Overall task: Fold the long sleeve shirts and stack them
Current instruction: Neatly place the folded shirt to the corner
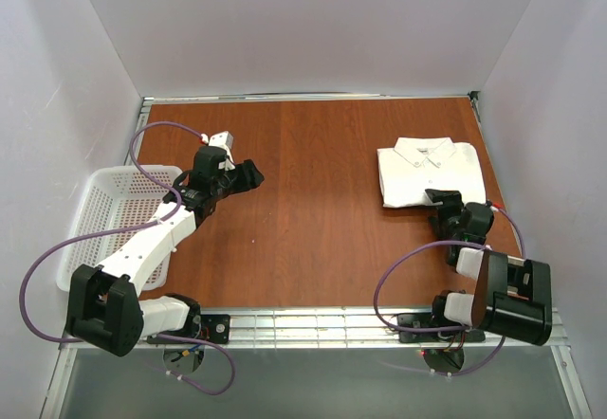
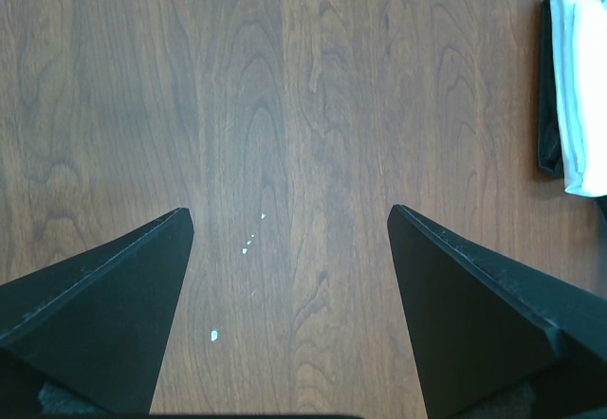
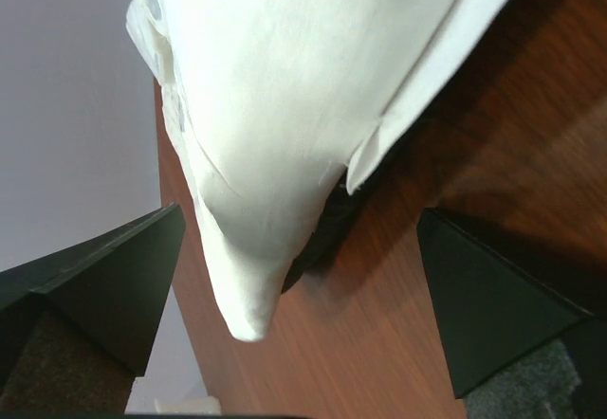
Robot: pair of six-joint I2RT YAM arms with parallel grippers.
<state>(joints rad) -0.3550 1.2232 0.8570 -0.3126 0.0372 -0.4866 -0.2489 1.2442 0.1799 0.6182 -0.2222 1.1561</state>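
Gaping empty, the right gripper [image 1: 439,196] faces the folded white shirt [image 1: 429,171]; left gripper [image 1: 252,174], also empty, faces bare tabletop.

You've got the right pincer [image 3: 299,212] spread wide, both fingers clear of the white shirt [image 3: 285,106]. Its folded corner points down between them, with dark cloth [image 3: 322,234] showing beneath on the tabletop [image 3: 379,343].

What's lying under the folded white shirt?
A dark cloth edge peeks out beneath the white shirt, on the table. Most of it is covered, so its fold cannot be judged.
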